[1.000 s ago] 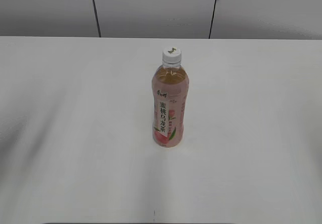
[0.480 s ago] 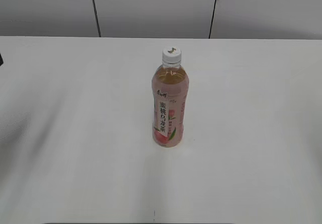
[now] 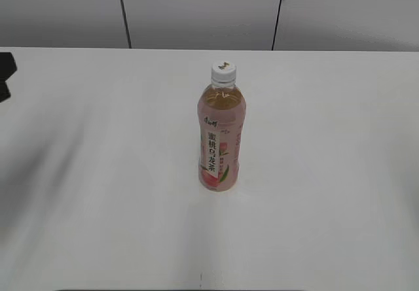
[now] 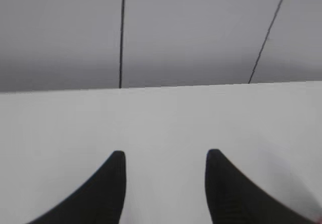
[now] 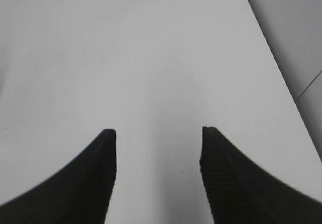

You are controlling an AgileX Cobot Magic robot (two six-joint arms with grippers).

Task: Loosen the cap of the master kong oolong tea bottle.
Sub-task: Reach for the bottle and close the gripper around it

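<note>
Master kong oolong tea bottle (image 3: 221, 137) stands upright near the middle of the white worktop (image 3: 327, 173), alone, nothing touching it. Clear plastic; amber tea fills it up into the shoulder, just under the neck. Pink wrap label with a peach picture and a white strip of vertical Chinese characters faces the exterior camera. The cap (image 3: 223, 71), white with a small dark mark on top, sits on the neck.

Left claw (image 4: 163, 158): released, 2 dark fingers spread over bare worktop, facing the far grey wall. A dark part of it shows at the far left edge of the exterior view, well apart from the bottle.

Right claw (image 5: 157, 133): released, fingers spread over bare worktop, holding nothing.
</note>
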